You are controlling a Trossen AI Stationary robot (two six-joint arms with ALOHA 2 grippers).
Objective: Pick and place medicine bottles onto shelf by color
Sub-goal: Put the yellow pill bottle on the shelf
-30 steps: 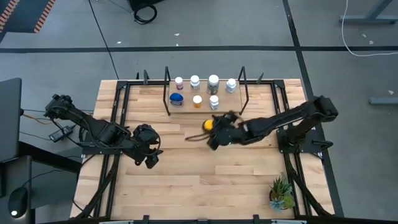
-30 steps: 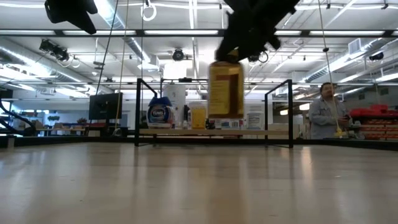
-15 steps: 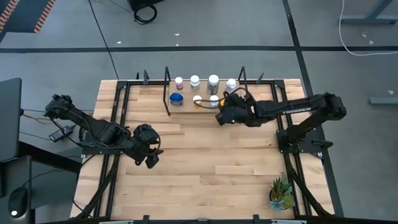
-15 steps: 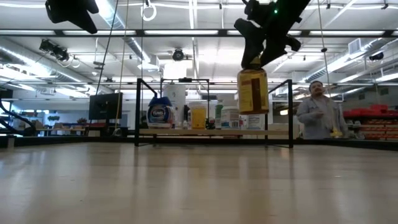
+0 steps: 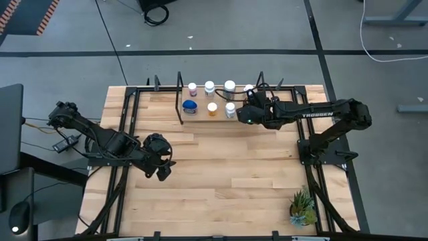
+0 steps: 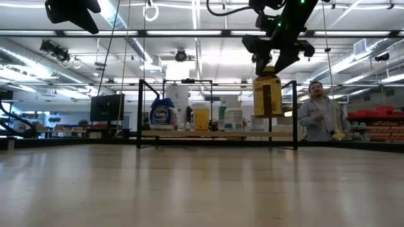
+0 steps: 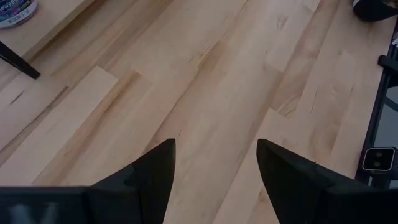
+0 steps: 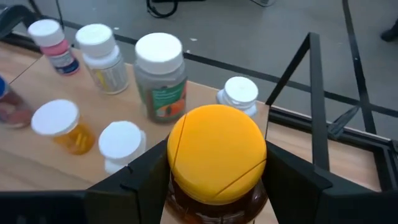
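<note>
Right wrist view shows the right pincer [image 8: 214,180] pinching the yellow-capped amber bottle [image 8: 216,155] above the shelf [image 8: 205,99].

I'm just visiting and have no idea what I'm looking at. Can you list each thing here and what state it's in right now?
Right gripper: shut on the amber bottle, over the shelf's right end.
Amber bottle: held in the air, upright, yellow cap on.
Left gripper: open, empty, over bare table.
Shelf: seven capped bottles standing on it.
Blue-lidded bottle: standing on the shelf.
Potted plant: standing at the table's corner.
</note>
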